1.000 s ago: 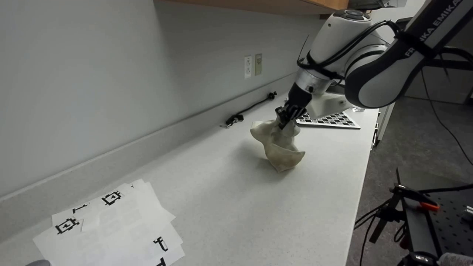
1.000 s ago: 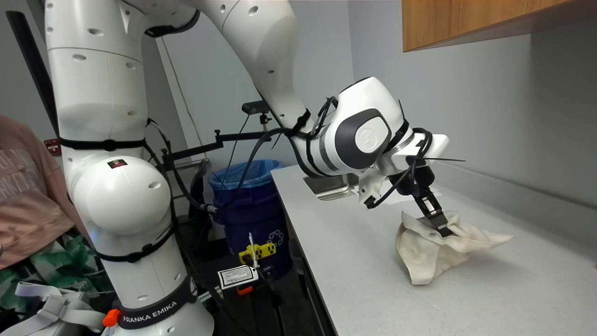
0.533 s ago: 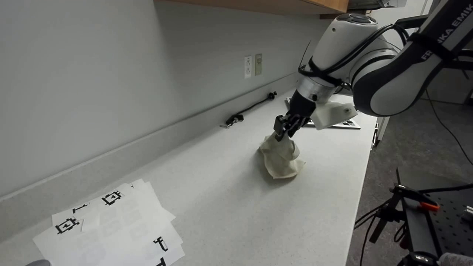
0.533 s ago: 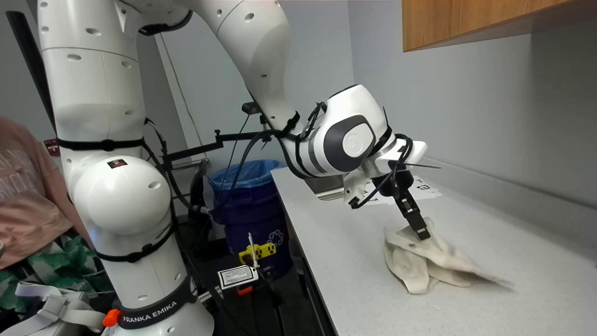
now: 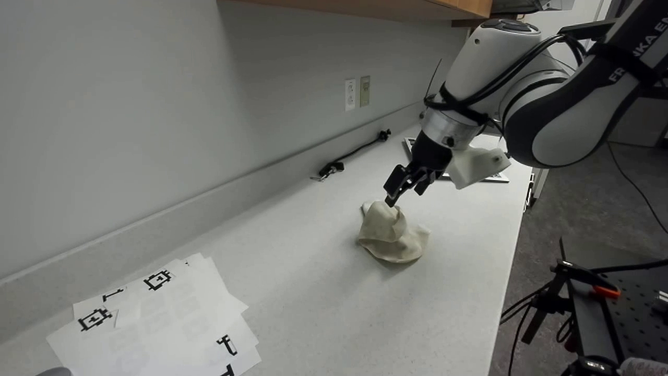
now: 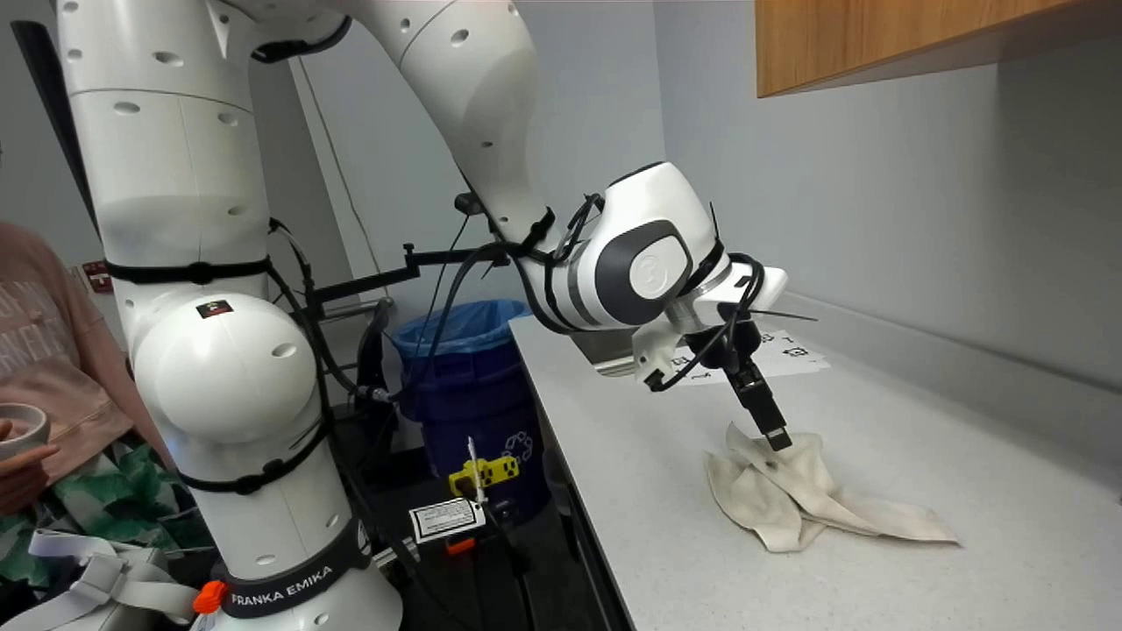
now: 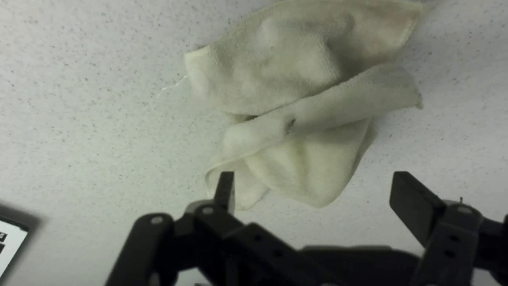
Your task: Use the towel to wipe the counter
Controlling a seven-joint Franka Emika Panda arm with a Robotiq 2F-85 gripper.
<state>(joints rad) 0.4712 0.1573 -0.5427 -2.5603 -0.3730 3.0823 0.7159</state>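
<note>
The cream towel [image 5: 394, 237] lies crumpled on the pale speckled counter [image 5: 313, 303], as both exterior views show. Its folds spread to one side in an exterior view [image 6: 815, 495]. Seen from the wrist, the towel [image 7: 285, 75] fills the upper middle, with a small dark spot on one fold. My gripper [image 7: 313, 186] stands wide open, its fingers [image 7: 414, 206] far apart and nothing held between them. In an exterior view the gripper [image 5: 405, 196] is just above the towel's raised top. Whether a fingertip still touches the cloth, I cannot tell.
Paper sheets with black markings [image 5: 156, 324] lie at one end of the counter. A checkered board [image 5: 496, 177] is partly behind the arm. A black cable with clamp [image 5: 334, 167] runs along the wall. A wooden cabinet [image 6: 894, 44] hangs overhead. A person [image 6: 61, 350] stands near the arm's base.
The gripper, shut on the towel a second ago, has opened and let it go. The towel has sunk down onto the counter. The arm has moved slightly toward the paper-sheet end.
</note>
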